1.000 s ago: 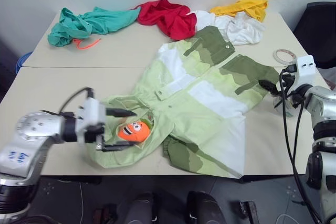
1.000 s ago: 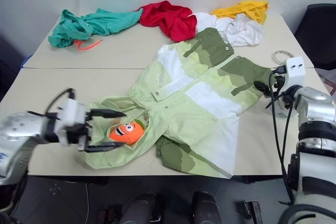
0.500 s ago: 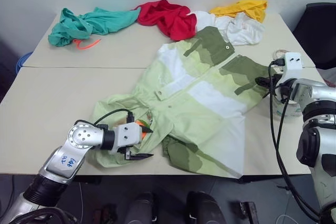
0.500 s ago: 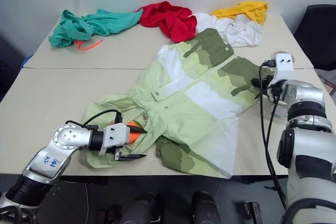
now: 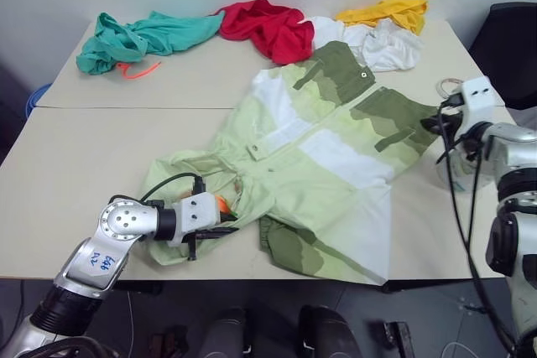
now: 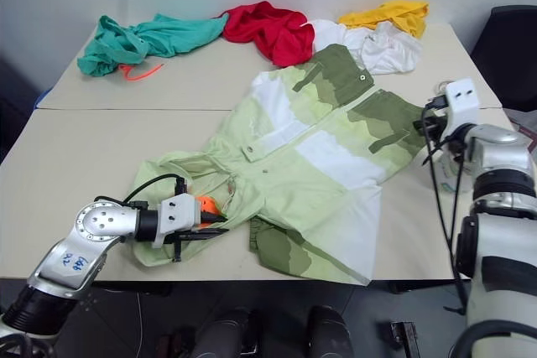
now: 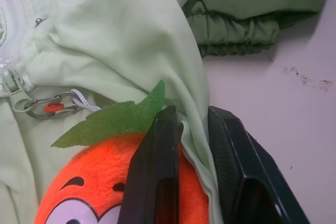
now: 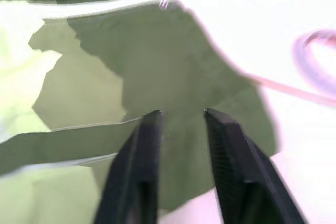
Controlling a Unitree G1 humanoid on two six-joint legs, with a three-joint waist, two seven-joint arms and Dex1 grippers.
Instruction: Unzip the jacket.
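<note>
Lime, white and olive cloth makes up the jacket [image 5: 319, 157], spread diagonally across the beige tables [image 5: 101, 140], its olive hem end toward the right gripper and its collar end at the near left edge. Behind it lie a teal garment [image 5: 138, 38], a red one [image 5: 264, 27], a white one [image 5: 369, 44] and a yellow one [image 5: 386, 12], the red and white ones right up against it.

Biggest risk: the jacket is loose on the table, so any pull on the collar could drag the whole garment rather than run the zipper. The right gripper [image 8: 181, 124] hovers over the olive panel with its fingers apart and nothing between them, so the hem is not yet anchored.

Next: the left gripper [image 7: 191, 124] has its fingers pressed nearly together on a fold of lime collar cloth. That fold is not the slider, so tugging it would likely just bunch fabric.

Smaller: an orange plush toy [image 7: 113, 187] with a green felt leaf sits under that fold, touching the inner finger, and could be caught or dragged.

Smallest: the zipper pull [image 7: 50, 106], a metal loop with a red tab, lies beside the fingers, ungripped; I judge it easy to miss.
</note>
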